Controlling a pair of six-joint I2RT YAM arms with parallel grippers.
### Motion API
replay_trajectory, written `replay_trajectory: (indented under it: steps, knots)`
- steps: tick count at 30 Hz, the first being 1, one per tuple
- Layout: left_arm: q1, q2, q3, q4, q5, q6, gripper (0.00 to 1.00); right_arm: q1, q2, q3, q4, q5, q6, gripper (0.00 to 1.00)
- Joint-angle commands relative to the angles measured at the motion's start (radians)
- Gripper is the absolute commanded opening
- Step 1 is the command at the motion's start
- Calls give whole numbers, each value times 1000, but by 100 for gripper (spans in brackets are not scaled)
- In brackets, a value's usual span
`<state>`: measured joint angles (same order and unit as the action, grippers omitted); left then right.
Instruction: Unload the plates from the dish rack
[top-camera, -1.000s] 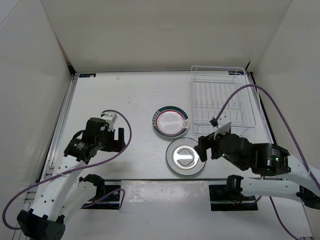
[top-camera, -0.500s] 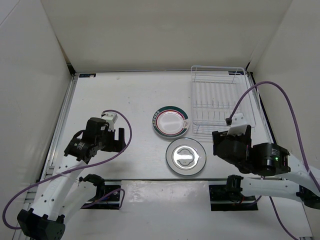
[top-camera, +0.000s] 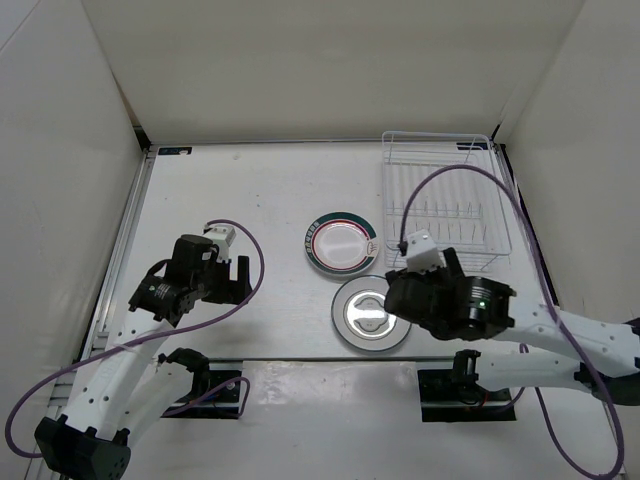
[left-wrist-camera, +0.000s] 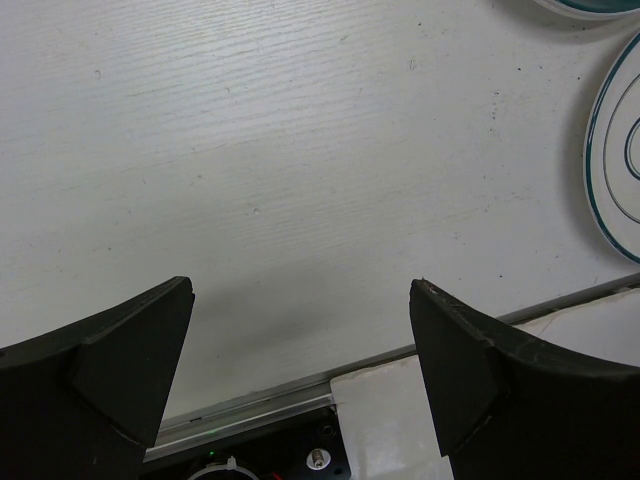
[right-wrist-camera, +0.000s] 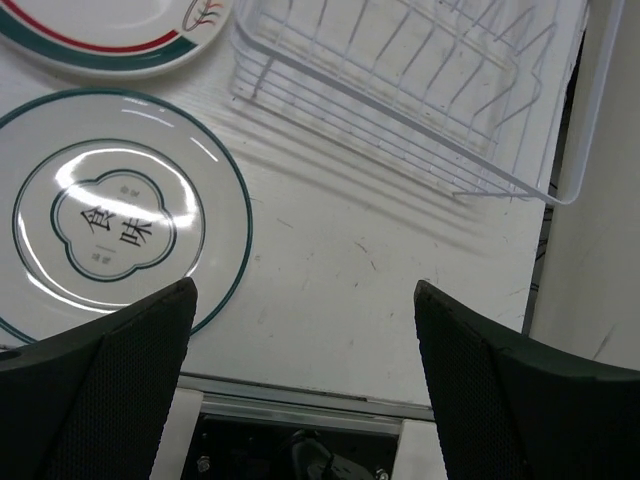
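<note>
The right gripper hangs over the white wood-grain table with its jaws spread wide, one dark textured finger at 8 o'clock and the other at 4 o'clock. At 9 o'clock lies a round white plate with a thin teal rim line (two dark characters sit in a lobed outline at its centre); the left finger covers its lower edge. At 11 o'clock a round white plate with a green outer ring and a red inner ring is cut by the frame, just beside the first. A rectangular white wire dish rack fills 1 o'clock. A metal rail runs along 6 o'clock.
</note>
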<state>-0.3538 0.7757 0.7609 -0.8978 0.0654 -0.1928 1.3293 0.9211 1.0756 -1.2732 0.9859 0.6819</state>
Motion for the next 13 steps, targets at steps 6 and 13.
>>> replay_trajectory:
  steps: [6,13]
  knots:
    - [-4,-4,6,2,16,-7,100,7,163,75,127,-92,-139,90]
    - [-2,-10,5,3,13,-7,100,5,156,80,103,-70,-120,90]
